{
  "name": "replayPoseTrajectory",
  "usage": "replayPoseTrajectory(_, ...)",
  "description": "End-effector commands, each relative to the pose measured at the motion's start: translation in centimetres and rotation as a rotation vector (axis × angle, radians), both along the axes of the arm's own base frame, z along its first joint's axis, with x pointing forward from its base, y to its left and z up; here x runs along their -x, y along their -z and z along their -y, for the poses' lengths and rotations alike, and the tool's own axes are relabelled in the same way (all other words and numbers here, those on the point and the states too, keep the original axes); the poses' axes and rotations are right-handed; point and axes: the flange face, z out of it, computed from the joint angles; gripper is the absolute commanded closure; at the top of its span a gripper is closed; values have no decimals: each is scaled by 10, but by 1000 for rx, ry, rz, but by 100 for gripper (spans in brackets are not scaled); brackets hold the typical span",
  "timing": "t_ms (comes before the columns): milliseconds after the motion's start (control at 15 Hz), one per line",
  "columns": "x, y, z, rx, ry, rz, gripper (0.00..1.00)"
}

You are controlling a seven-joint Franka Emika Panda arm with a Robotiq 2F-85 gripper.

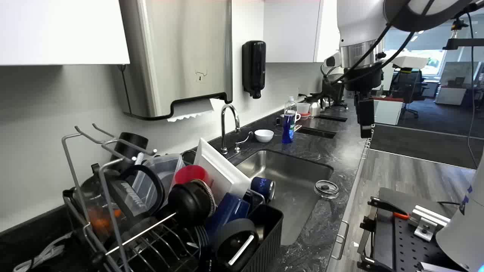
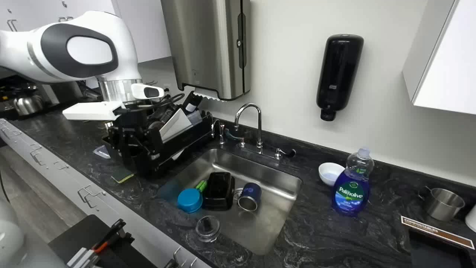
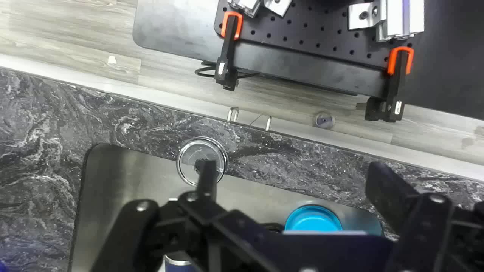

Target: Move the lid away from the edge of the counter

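The lid (image 3: 200, 149), round with a silvery rim and a see-through centre, lies at the front edge of the sink. Part of it rests on the dark veined counter (image 3: 38, 113) and part reaches out over the basin. Both exterior views show it too, the lid (image 1: 326, 188) standing near the counter's front side. High above the counter, my gripper (image 3: 293, 168) is open with nothing held between its fingers. Seen from the wrist, one finger (image 3: 208, 177) covers part of the lid, with height between them. In an exterior view the gripper (image 2: 143, 167) hangs to the dish-rack side of the lid.
The steel sink (image 2: 269, 227) holds a blue mug (image 2: 253, 190), a black container (image 2: 219, 190) and a light-blue bowl (image 2: 189, 201). A loaded dish rack (image 1: 270, 230) stands beside it. Behind are the faucet (image 2: 259, 126), a white bowl (image 2: 330, 173) and a soap bottle (image 2: 349, 193).
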Motion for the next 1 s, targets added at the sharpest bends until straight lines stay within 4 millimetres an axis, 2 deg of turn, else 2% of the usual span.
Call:
replayPoseTrajectory(0,0,0,0,0,0,0,0)
replayPoseTrajectory(667,0,0,0,0,0,0,0)
replayPoseTrajectory(933,-46,-20,2,-11,80,-30,0)
